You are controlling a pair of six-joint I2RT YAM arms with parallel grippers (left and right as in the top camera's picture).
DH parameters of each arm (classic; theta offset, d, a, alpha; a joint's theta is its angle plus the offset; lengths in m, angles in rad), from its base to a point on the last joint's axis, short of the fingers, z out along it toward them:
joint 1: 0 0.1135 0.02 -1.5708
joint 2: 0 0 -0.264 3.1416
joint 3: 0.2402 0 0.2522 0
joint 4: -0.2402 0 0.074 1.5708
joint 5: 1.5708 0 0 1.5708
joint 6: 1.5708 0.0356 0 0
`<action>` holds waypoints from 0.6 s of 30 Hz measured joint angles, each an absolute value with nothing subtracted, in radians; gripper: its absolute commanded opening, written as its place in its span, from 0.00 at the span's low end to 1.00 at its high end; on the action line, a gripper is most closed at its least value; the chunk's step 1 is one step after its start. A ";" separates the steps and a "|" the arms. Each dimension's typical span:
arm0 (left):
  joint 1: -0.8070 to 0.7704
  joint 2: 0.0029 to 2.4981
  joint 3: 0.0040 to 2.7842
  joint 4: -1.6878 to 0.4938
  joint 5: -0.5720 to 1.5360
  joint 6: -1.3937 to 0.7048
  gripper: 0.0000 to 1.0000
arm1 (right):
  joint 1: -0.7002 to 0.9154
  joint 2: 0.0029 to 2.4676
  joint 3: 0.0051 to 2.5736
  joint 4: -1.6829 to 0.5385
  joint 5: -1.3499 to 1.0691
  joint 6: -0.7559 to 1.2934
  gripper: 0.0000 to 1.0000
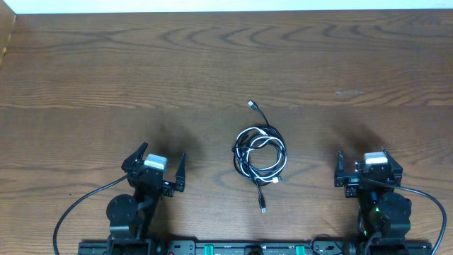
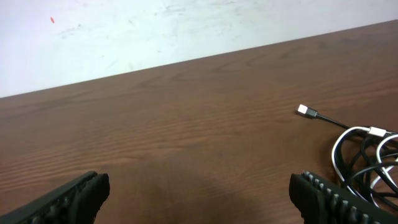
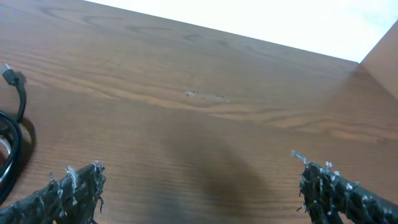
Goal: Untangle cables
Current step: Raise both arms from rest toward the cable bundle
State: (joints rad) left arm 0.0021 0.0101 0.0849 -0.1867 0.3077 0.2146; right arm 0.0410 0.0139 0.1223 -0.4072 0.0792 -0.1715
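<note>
Left pincer (image 1: pixel 155 163): spread wide, empty, poised over bare wood at the near left of the bench (image 1: pixel 85 71); ribbed fingers (image 2: pixel 68 198) at the bottom corners of its wrist view.
Right pincer (image 1: pixel 362 170): spread wide too, gripping nothing, at the near right of the bench; frayed-looking fingertips (image 3: pixel 74 186) low in its wrist view.
Cables (image 1: pixel 260 154): black and whitish cords coiled in one loose tangle, flat on the wood, between the two pincers and apart from both, a little closer to the left.
Loose ends: black lead with plug (image 1: pixel 251 105) running out toward the far edge; another plug end (image 1: pixel 262 209) trailing toward the near edge.
Left wrist view: coil at the right edge, beside the right finger, metal-tipped plug (image 2: pixel 303 110) further out.
Right wrist view: only a black loop and plug (image 3: pixel 11 76) at the left edge.
</note>
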 measured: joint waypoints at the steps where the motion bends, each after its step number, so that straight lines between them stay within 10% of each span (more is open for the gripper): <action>1: 0.002 0.010 0.085 -0.187 0.308 0.215 0.98 | 0.041 0.014 0.122 -0.407 0.079 -0.171 0.99; 18: 0.002 0.010 0.089 -0.193 0.308 0.160 0.98 | 0.041 0.012 0.126 -0.309 -0.127 -0.147 0.99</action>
State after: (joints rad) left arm 0.0021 0.0101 0.0895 -0.1932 0.3080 0.1604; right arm 0.0410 0.0124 0.1265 -0.3092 -0.1268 -0.1467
